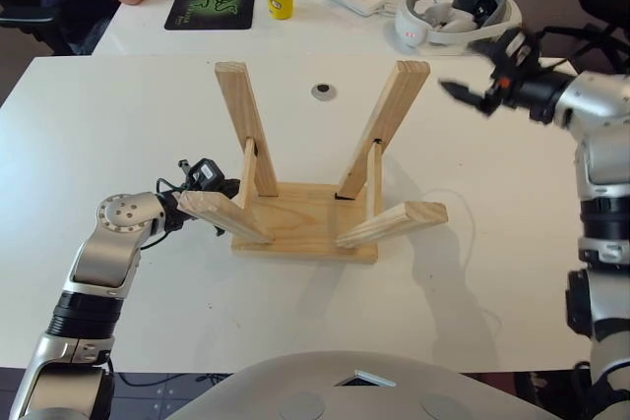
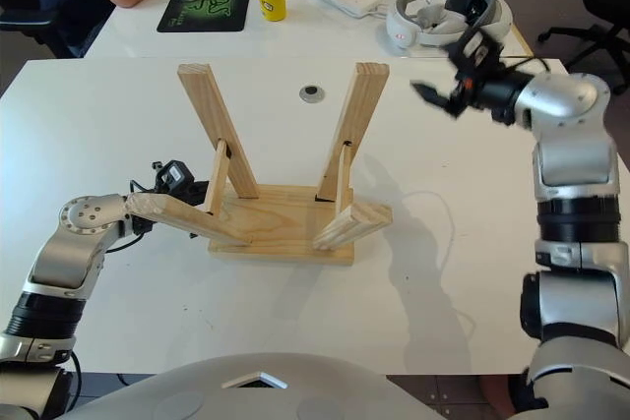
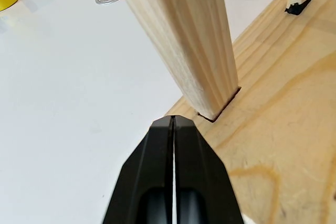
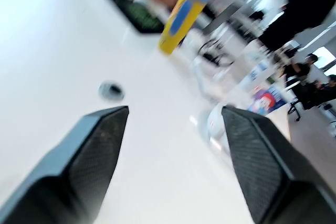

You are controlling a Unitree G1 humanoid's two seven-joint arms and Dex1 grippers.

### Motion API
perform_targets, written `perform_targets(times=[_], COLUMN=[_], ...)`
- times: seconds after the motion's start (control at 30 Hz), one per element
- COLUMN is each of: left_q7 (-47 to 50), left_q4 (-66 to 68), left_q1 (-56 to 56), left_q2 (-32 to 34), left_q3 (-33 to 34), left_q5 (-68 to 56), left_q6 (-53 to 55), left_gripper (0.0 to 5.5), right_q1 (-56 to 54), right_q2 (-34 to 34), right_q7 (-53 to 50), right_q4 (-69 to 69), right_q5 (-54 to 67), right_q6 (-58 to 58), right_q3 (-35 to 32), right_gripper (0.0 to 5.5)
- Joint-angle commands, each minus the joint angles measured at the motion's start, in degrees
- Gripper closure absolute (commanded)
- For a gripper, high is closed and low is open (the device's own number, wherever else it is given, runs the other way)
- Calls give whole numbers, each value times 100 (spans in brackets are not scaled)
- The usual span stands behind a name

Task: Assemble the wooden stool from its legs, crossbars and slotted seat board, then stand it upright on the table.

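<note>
Legs point(image 1: 246, 125) are already stuck in the board point(image 1: 315, 238) - the stool point(image 1: 295, 209) lies upside down in the middle of the table point(image 1: 118, 125). It is not yet stood up.

At the board's 9 o'clock the left gripper point(image 3: 173, 121) is squeezed closed on nothing. At 2 o'clock the right gripper point(image 1: 468, 95) is held high - wide apart, empty.

How well the thin crossbars point(image 1: 249, 172) are fitted cannot be seen.

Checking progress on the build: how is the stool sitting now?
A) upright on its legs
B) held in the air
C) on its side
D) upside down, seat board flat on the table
D: the seat board lies flat on the table, its four legs pointing up.
</note>
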Motion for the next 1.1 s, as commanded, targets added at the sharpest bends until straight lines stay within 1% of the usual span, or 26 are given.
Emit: perform_targets(times=[0.03,0.07,0.1,0.2,0.33,0.4,0.5,0.53,0.57,0.63,0.67,0.73,0.8,0.9,1.0,1.1], left_q7=[35,33,26,30,75,95,154,177,198,226,232,256,280,326,348,355], left_q4=[-4,-9,-1,22,-7,-28,-121,-158,-191,-252,-271,-329,-361,-384,-385,-396], left_q1=[-49,-40,-44,-40,-6,18,78,98,108,127,130,175,195,182,179,212], left_q2=[-75,-86,-95,-118,-156,-169,-194,-203,-213,-230,-236,-236,-244,-261,-275,-263], left_q3=[-86,-99,-113,-138,-146,-145,-123,-119,-118,-120,-123,-105,-95,-96,-112,-99], left_q5=[35,39,46,65,61,57,45,38,30,21,19,9,6,1,11,7], left_q6=[-7,-14,-22,-40,-29,-22,12,25,35,61,66,76,83,109,112,114], left_gripper=[550,550,550,550,550,550,550,550,550,550,550,550,550,550,550,550], right_q1=[-1020,-1182,-1339,-2044,-2906,-3029,-1659,-1055,-472,544,914,1140,997,645,135,-377], right_q2=[1272,1478,1634,1880,1892,1793,1473,1217,910,311,71,-94,76,530,1107,1486], right_q7=[-759,-880,-1018,-1541,-2174,-2291,-1800,-1598,-1408,-838,-688,-656,-761,-861,-1314,-1859], right_q4=[-461,-696,-902,-1104,-969,-905,-1504,-1739,-1941,-2476,-2663,-2660,-2564,-2569,-2339,-2011], right_q5=[1947,2388,2795,3801,4568,4593,3962,3825,3759,3612,3519,3233,3263,3768,4487,5150], right_q6=[941,1154,1327,1536,1381,1433,2350,2816,3258,3551,3638,3671,3644,3617,3567,3439], right_q3=[-1074,-1195,-1321,-1819,-2323,-2271,-801,-198,325,1051,1270,1483,1331,789,-50,-836], right_gripper=[282,309,317,368,427,465,509,518,541,548,548,548,548,548,548,548])
